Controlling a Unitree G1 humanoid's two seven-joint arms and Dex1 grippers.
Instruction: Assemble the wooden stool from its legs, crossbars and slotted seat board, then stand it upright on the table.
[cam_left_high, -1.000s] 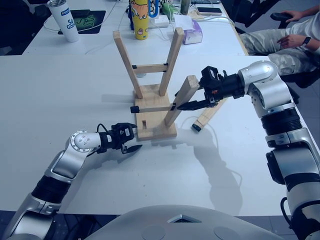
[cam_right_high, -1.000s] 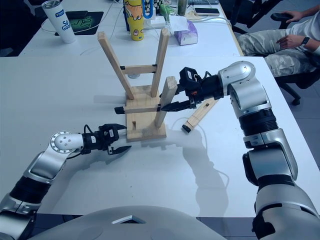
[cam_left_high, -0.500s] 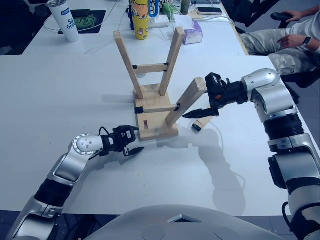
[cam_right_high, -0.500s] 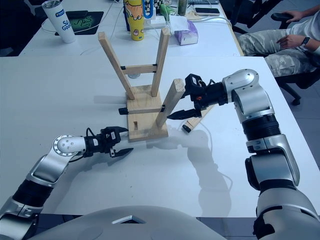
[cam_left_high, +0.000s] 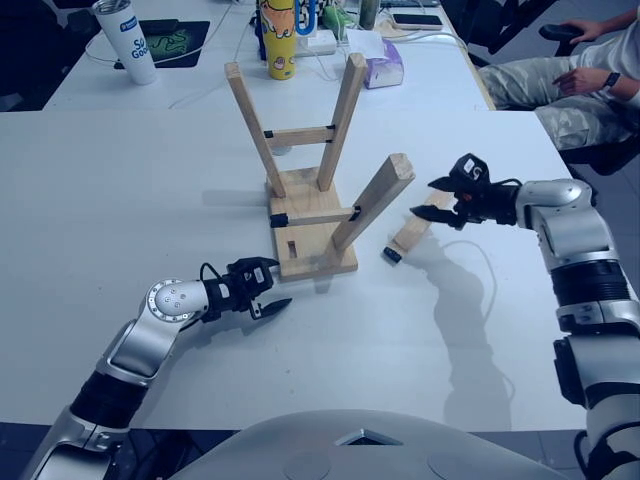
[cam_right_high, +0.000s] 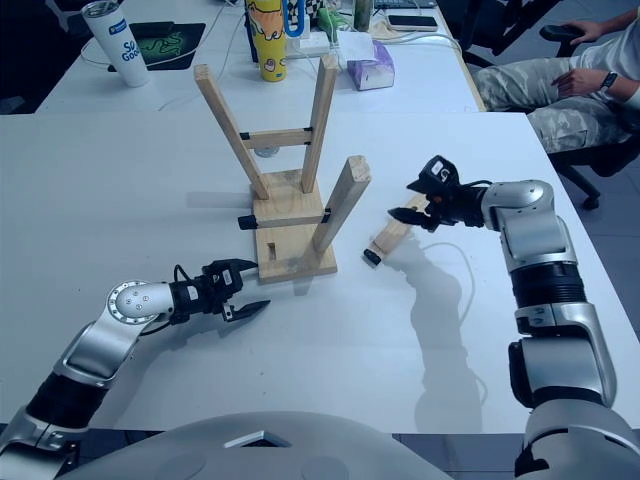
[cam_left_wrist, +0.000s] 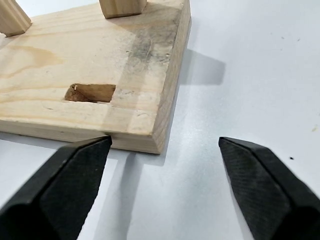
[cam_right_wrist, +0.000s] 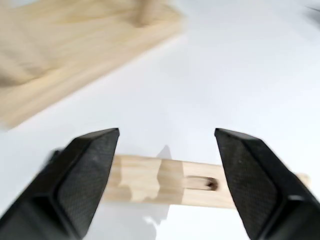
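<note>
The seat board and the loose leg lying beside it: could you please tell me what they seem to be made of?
Seat board: pale bare wood, probably unvarnished softwood. Grain lines show, and grey smudges mark its matt surface.
Loose leg: the same light wood, judging by its colour, and also matt. The end nearer the robot carries a dark cap, possibly rubber or plastic.

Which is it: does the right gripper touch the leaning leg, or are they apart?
Apart. The left eye view shows a clear gap between the right gripper and the top of the leaning leg.
</note>
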